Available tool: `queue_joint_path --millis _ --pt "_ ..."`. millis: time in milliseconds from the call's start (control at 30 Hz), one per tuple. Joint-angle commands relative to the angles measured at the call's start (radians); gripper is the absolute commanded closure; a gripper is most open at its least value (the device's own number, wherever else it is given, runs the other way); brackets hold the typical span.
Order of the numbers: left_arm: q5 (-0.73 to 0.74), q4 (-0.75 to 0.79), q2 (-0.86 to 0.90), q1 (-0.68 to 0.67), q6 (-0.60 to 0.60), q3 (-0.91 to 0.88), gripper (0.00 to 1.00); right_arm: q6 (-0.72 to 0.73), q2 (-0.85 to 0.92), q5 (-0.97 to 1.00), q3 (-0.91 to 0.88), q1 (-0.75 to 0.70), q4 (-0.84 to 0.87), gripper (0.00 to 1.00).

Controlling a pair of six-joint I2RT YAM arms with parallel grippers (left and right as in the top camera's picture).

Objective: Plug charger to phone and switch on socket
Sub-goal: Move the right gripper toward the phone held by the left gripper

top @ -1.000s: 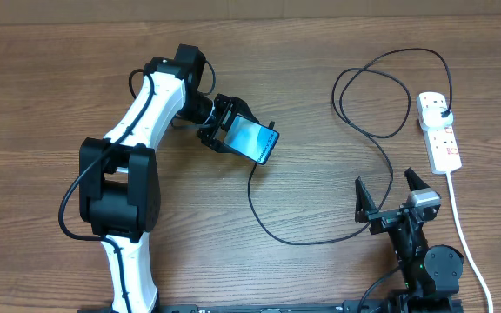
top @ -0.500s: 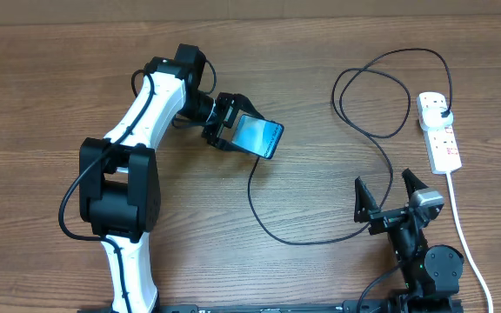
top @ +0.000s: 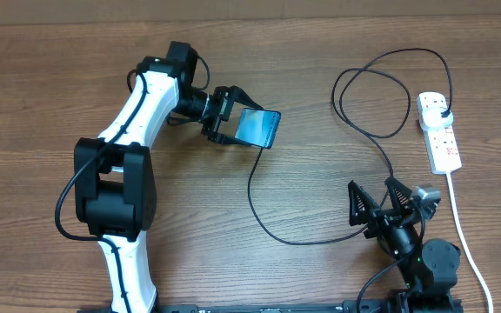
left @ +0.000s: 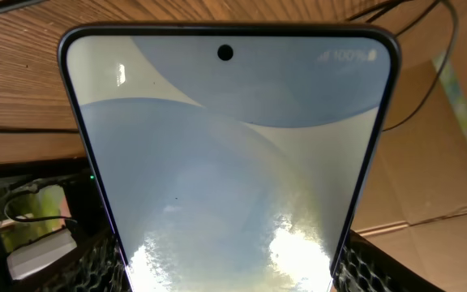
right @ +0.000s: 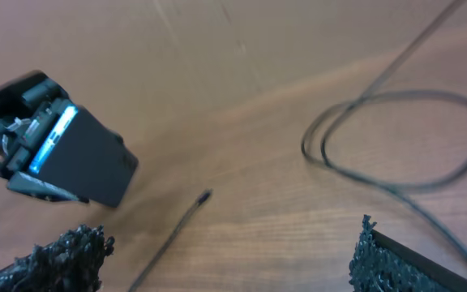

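Counting one phone [top: 258, 128], one charger [top: 296, 243], one socket [top: 439, 132]. Left tool [top: 236, 118] grips the phone over the desk [top: 59, 87], its long axis running left-right and its top end toward the socket. Right tool [top: 373, 196] gapes empty.

overhead: straight down on whole worktop [top: 42, 87] | left wrist: very close on phone [left: 233, 162] screen | right wrist: low, facing 11 o'clock; shares phone, charger [right: 203, 196] with overhead
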Motion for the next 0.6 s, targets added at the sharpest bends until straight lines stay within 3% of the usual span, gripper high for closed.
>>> queue_joint_path --millis 0,300,567 --pt "0.072 0.0 -0.001 0.01 -0.011 0.026 0.41 0.023 0.05 -0.017 0.105 0.008 -0.042 0.0" --pt "0.072 -0.001 -0.001 0.01 -0.01 0.026 0.41 0.021 0.422 -0.039 0.464 0.008 -0.267 0.0" --pt "0.067 0.0 -0.001 0.01 -0.011 0.026 0.41 -0.025 0.793 -0.131 0.885 0.008 -0.599 0.0"
